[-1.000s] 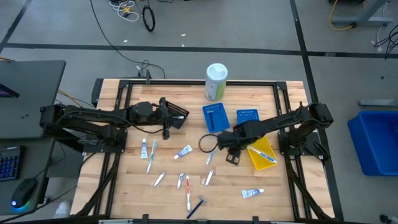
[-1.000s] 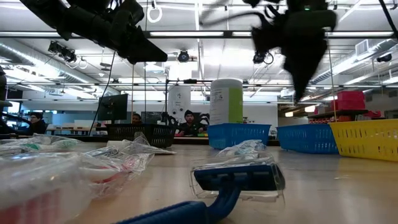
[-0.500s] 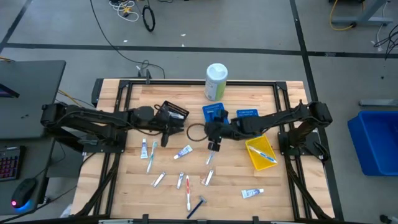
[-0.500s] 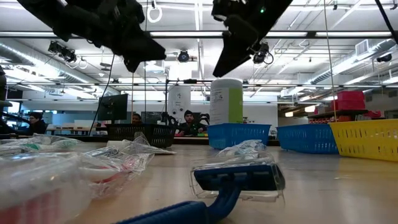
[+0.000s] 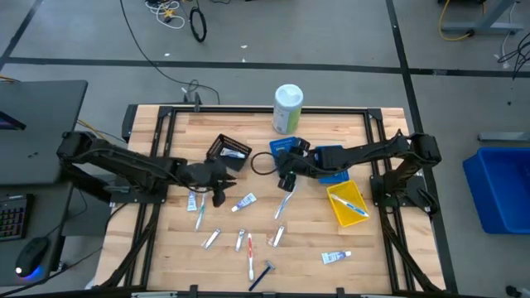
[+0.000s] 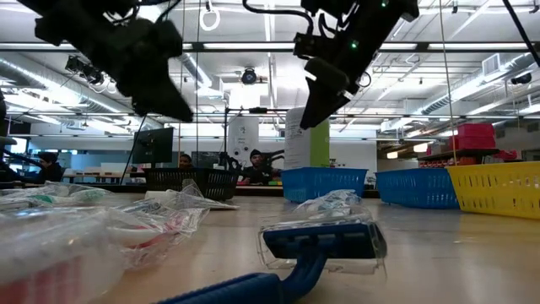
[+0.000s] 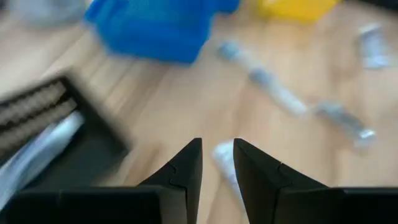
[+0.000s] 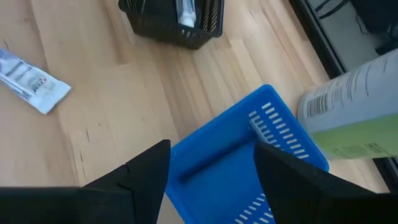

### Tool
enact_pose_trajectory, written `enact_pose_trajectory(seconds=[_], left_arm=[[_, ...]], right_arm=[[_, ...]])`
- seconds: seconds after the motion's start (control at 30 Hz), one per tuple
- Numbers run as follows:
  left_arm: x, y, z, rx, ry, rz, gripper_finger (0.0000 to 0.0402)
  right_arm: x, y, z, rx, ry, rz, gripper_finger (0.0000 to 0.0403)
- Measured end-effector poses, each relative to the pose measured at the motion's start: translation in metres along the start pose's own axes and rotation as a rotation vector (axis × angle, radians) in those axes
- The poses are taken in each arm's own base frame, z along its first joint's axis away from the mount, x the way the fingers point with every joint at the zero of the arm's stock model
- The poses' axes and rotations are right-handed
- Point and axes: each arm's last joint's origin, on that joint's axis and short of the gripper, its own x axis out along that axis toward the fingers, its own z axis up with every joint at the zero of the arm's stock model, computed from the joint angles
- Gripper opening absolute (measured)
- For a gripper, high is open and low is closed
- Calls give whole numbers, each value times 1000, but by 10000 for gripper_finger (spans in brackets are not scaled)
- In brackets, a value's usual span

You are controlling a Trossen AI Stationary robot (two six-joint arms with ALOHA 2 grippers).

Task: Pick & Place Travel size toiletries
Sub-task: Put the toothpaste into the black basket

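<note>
Toiletries [image 5: 248,254] scattered over near half of table [image 5: 389,257]: razor at near edge, toothbrushes and tubes farther in. Left gripper [image 5: 219,187], fingers [image 7: 186,168] narrowly parted and holding nothing, hovers left of centre beside white tube [image 5: 243,201]. Right gripper [image 5: 287,168], fingers [image 8: 146,171] spread wide, empty, over blue bin [image 8: 230,168]. Black bin [image 5: 228,151] just left of centre; canister [image 5: 287,108] at far edge.

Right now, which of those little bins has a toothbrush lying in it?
The yellow bin, nearest the table's right edge: a pale-blue toothbrush lies across it. The black bin holds a white tube instead.
</note>
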Motion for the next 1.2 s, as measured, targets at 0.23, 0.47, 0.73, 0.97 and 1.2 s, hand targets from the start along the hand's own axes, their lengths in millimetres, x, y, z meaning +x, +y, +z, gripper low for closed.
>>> enact_pose_trajectory(seconds=[0.23, 0.47, 0.73, 0.97, 1.2], left_arm=[[-12, 13, -13, -28, 296, 197, 99], [-29, 21, -15, -41, 465, 369, 101], [-44, 29, -33, -270, 697, 472, 162], [-46, 28, -35, -562, 641, 599, 207], [-42, 24, -39, -695, 621, 662, 217]], right_arm=[[2, 0, -3, -4, 8, -1, 252], [2, 0, -2, -2, 3, 0, 251], [2, 1, -2, 0, -1, 3, 232], [2, 1, -2, 0, 4, 29, 220], [2, 4, -1, -20, 5, 105, 209]])
